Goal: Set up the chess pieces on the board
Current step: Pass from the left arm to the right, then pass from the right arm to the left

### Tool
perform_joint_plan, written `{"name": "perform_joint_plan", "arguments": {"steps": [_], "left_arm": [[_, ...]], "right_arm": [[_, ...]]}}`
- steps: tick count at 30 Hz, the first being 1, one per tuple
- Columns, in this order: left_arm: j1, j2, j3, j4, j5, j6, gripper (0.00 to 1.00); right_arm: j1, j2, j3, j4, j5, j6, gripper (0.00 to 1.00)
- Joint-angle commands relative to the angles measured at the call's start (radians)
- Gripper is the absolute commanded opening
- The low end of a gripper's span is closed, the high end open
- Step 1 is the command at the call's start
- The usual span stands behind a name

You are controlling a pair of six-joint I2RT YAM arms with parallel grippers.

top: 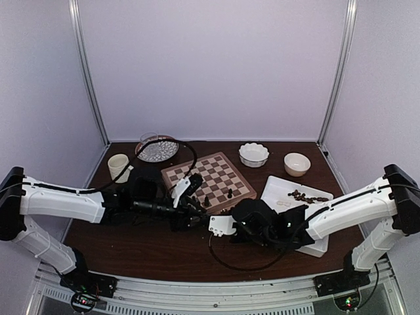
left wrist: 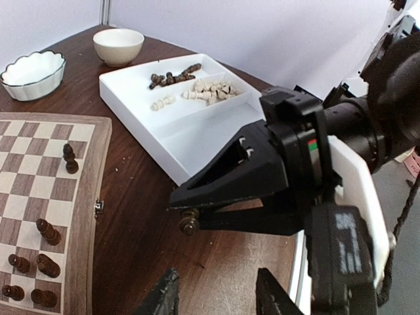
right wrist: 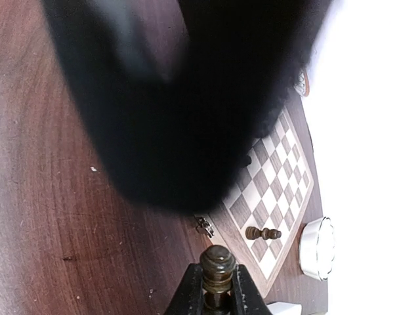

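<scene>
Right claw (right wrist: pixel 218 289) is clenched on one dark piece (left wrist: pixel 189 222), holding it over the brown table (top: pixel 164 252), just off the edge of the board (top: pixel 216 172) and near the white tray (left wrist: pixel 190 138). Left claw (left wrist: pixel 216 290) is released, fingers apart, nothing between them. A handful of dark pieces (left wrist: pixel 47 231) stand on the board, with dark and cream ones heaped in the tray.
</scene>
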Motion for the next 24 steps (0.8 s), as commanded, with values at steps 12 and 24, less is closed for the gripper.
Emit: {"name": "perform_joint_plan", "arguments": {"steps": [12,24], "left_arm": [[0.065,-0.290,-0.210,0.126,-0.347,-0.073,0.42],[0.066,-0.470,-0.334,0.176,-0.623,-0.066,0.47]], "right_arm": [[-0.259,-0.154,-0.162,0.323,-0.428,0.462,0.00],[-0.316,0.132,-0.146,0.731,-0.405,0.683,0.00]]}}
